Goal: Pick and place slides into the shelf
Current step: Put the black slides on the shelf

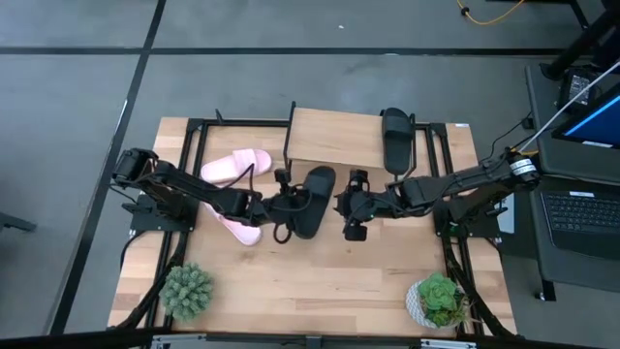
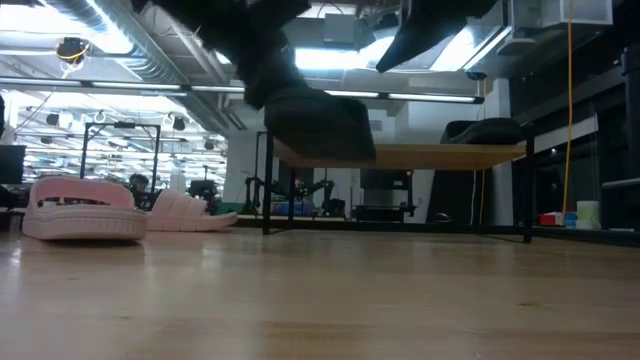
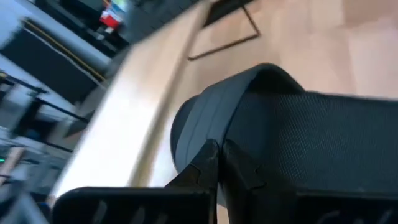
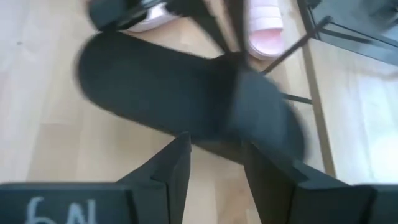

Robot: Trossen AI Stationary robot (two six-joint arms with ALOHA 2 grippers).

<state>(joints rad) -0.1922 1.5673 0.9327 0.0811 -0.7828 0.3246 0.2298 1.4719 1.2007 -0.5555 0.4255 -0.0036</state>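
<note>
Black, wide-strapped slide (image 1: pixel 312 199) hangs off the table, clenched in the left tool (image 1: pixel 282 206); right tool (image 4: pixel 214 163) released.

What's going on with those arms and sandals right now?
Left gripper shut on black slide, lifted off table. Right gripper open beside it. Second black slide on shelf. Pink slides waiting.

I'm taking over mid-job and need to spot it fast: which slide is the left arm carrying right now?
Start at the light-wood shelf at the table's far side. Just in front of it, mid-table, the left gripper holds a black slide lifted off the table. The other black slide lies at the shelf's right end, and both pink slides lie on the table to the left.
</note>
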